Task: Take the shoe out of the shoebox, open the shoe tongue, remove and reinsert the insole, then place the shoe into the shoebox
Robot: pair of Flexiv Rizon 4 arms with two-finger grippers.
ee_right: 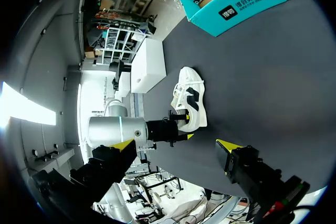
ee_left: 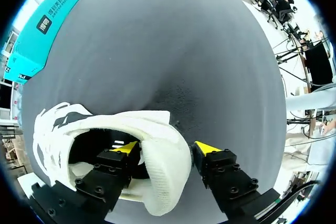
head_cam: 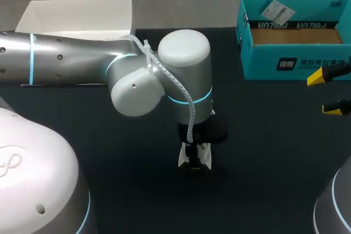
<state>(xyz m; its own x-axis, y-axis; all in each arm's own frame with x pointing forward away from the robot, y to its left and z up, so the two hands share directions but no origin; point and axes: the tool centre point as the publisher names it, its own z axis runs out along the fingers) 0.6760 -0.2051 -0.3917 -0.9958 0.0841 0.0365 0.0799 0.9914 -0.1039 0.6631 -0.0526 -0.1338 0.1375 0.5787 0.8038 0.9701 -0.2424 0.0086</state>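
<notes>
Left gripper [ee_left: 167,148] is closing on the heel wall of the shoe [ee_left: 131,120], with one finger inside the collar and the other outside it. The shoe stands on the table [head_cam: 263,152], with the teal shoebox [head_cam: 296,61] well apart, far ahead of these fingers. Right gripper [ee_right: 176,145] hangs wide and empty near the box. I judge the shoe is out and about to be steadied for opening the tongue. Next I need the right fingers brought over the laces to pinch it.
</notes>
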